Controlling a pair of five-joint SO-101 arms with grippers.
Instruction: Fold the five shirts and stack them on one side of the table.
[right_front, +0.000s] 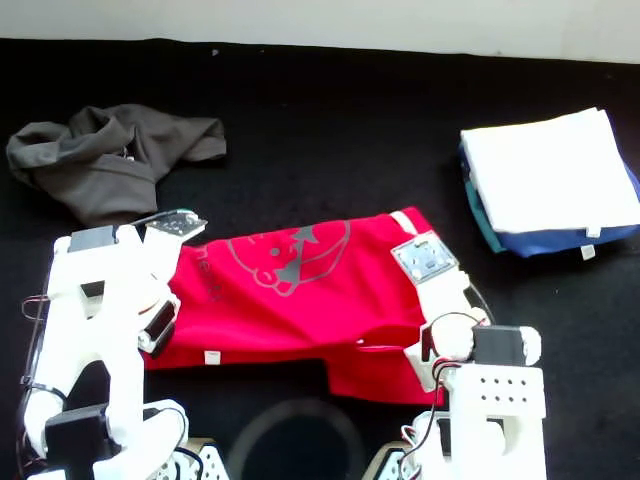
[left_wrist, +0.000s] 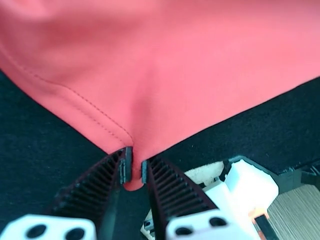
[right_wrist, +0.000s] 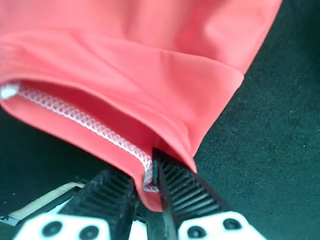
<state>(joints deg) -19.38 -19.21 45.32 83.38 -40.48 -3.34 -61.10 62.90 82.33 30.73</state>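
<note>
Red shirt (right_front: 300, 300), unreadable print (right_front: 290, 258), white label (right_front: 212, 357).

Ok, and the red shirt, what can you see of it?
The red shirt lies across the middle of the black table, partly folded and rumpled near the right gripper. It looks like soft knit, with a darker print on top and a small white tag at the near edge. That gripper and the left gripper each have jaws shut on a hem. White seam stitching shows at the right one.
</note>
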